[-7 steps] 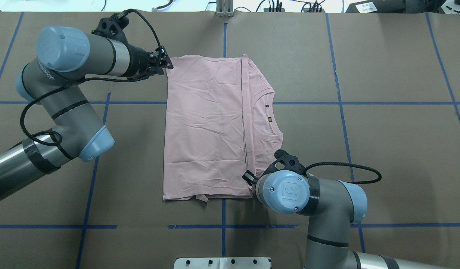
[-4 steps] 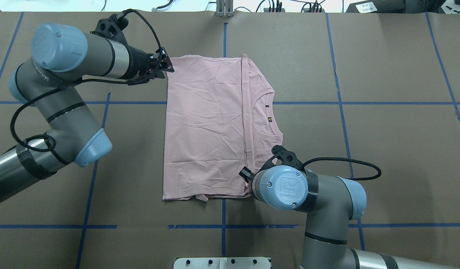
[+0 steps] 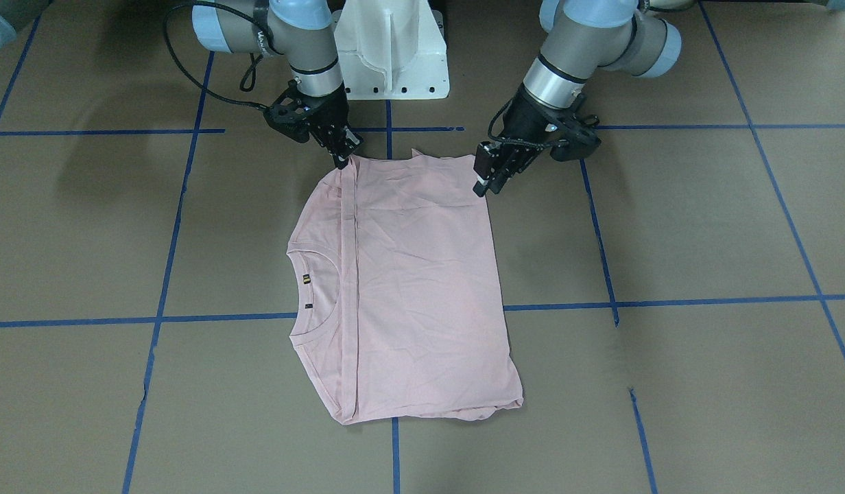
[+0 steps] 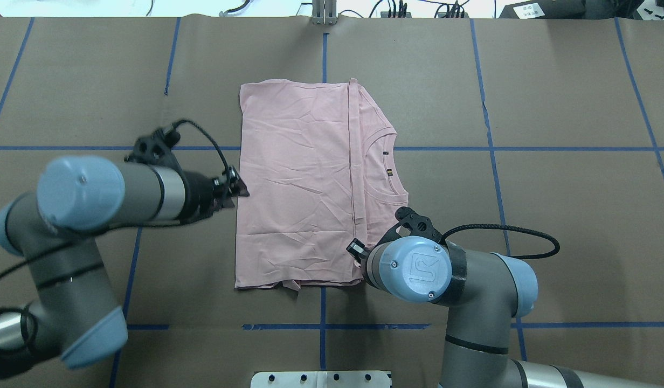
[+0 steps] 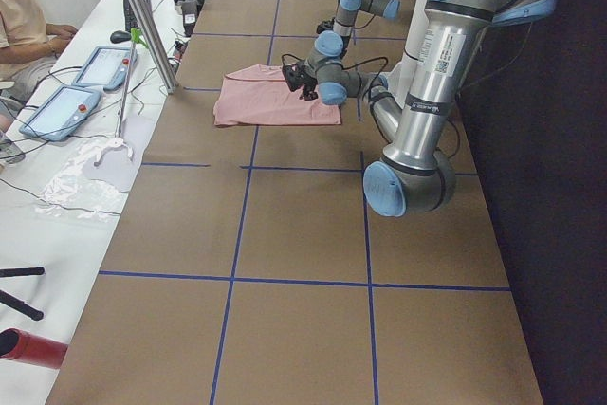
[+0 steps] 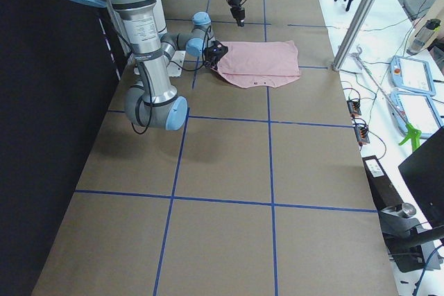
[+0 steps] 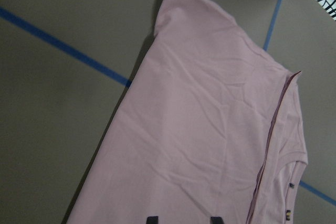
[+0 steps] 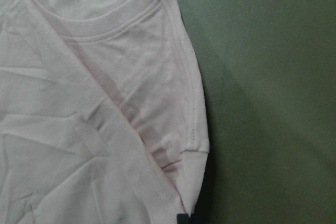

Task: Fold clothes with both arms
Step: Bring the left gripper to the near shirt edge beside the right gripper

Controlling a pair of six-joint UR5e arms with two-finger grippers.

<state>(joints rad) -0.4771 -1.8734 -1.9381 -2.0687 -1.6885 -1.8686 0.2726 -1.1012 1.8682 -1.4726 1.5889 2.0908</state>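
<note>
The pale pink short-sleeved T-shirt (image 4: pixel 299 188) lies folded into a tall rectangle in the middle of the brown paper-covered table (image 4: pixel 553 215); its long left edge is straight, its right edge curves out at the ribbed round collar (image 8: pixel 121 14), and a folded hem runs lengthwise beside that collar; bare table marked with blue tape lines (image 4: pixel 526 149) spreads wide on both flanks and beyond the far edge, while the near edge lies close to the white pedestal base (image 3: pixel 391 55).

The left arm's wrist slants steeply down, pointing at the shirt; the black two-finger left gripper (image 4: pixel 236 188) hangs just beside the left edge, its fingertips (image 7: pixel 152 219) spread apart with nothing between them.

The right arm bends over the near right corner, wrist turned steeply down; the black two-finger right gripper (image 4: pixel 355 250) sits at the hem there; its wrist view shows one dark tip against the sleeve's edge, and I cannot tell whether it pinches the cloth.
</note>
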